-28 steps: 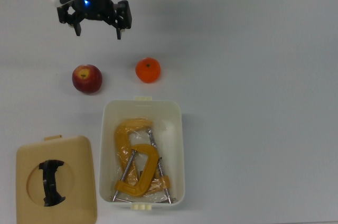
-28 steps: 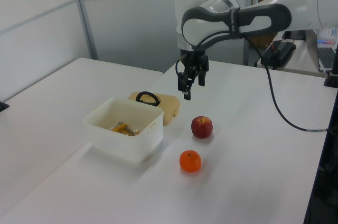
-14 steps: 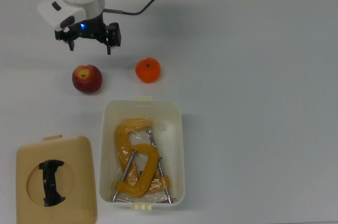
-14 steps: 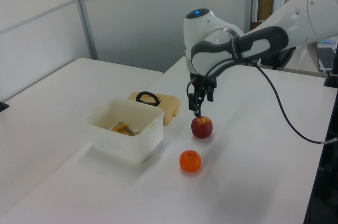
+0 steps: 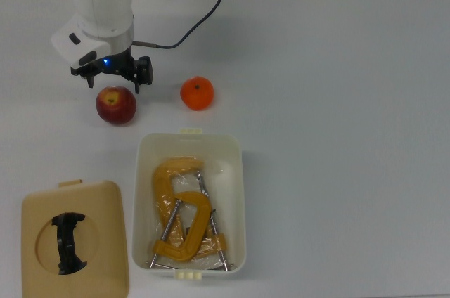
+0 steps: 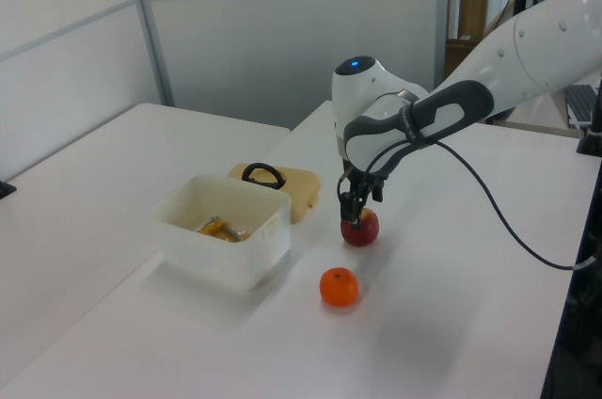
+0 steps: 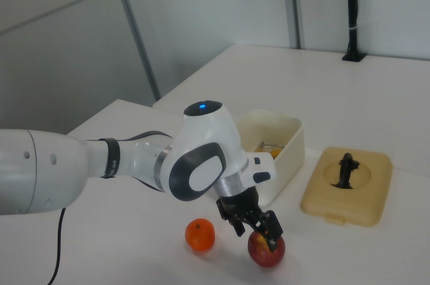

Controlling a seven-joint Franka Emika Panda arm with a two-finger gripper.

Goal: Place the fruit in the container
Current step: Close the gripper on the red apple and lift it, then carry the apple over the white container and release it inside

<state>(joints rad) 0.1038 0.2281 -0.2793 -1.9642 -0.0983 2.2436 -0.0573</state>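
Observation:
A red apple (image 5: 116,106) (image 6: 362,231) (image 7: 265,251) lies on the white table. To the top view's right of it sits an orange citrus (image 5: 197,93) (image 6: 339,287) (image 7: 200,234). My gripper (image 5: 114,83) (image 6: 356,214) (image 7: 254,229) is open and hangs right over the apple, its fingertips down at the apple's top, one on each side. The cream-white container (image 5: 242,199) (image 6: 226,253) (image 7: 292,144) stands below the fruit in the top view, a short way from the citrus.
Yellow-orange metal clamps (image 5: 184,217) lie inside the container. A flat tan lid (image 5: 105,242) (image 6: 296,187) (image 7: 346,194) with a black handle lies on the table at the top view's lower left. The arm's black cable trails back behind the wrist.
The gripper has come down and toward the apple, from well above the table to fingertip level with the apple's top. It has stayed open. The fruit has not moved.

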